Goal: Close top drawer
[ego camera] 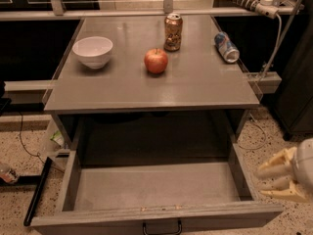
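The top drawer (156,187) is pulled far out from under the grey table. Its long grey tray holds nothing. Its flat front panel (98,221) runs along the bottom edge of the view, with a small black loop handle (162,227) at its centre. My gripper (279,181) is low at the right edge, beside the drawer's right side wall and just outside it. Its pale fingers (275,167) point left toward the drawer's front right corner and touch nothing that I can see.
On the tabletop (122,84) stand a white bowl (93,51), a red apple (156,60), an upright can (172,32) and a can lying on its side (227,47). A black bar (36,192) lies on the speckled floor at left. A cable (268,58) hangs at right.
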Tool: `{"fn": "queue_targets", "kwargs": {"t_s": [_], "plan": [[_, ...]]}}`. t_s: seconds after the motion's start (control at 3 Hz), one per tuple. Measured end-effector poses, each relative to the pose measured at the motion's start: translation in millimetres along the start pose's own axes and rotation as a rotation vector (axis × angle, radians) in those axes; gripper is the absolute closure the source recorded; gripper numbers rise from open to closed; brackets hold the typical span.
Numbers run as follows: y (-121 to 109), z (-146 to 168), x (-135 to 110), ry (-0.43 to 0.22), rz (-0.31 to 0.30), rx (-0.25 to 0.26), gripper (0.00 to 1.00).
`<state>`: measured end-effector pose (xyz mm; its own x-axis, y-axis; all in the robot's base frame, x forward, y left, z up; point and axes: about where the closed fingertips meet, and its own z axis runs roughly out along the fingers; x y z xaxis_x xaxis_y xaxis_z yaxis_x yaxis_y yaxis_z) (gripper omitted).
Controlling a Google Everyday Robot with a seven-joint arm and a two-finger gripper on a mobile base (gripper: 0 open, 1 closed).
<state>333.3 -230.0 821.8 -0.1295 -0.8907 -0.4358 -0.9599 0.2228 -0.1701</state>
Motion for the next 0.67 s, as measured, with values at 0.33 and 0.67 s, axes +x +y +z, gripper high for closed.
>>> {"fn": "queue_targets", "kwargs": {"t_s": [0.33, 0.67], "plan": [[3.8, 2.8, 1.2, -0.005, 0.001, -0.007, 0.88], [4.3, 4.0, 1.4, -0.005, 0.001, -0.009, 1.00]]}}
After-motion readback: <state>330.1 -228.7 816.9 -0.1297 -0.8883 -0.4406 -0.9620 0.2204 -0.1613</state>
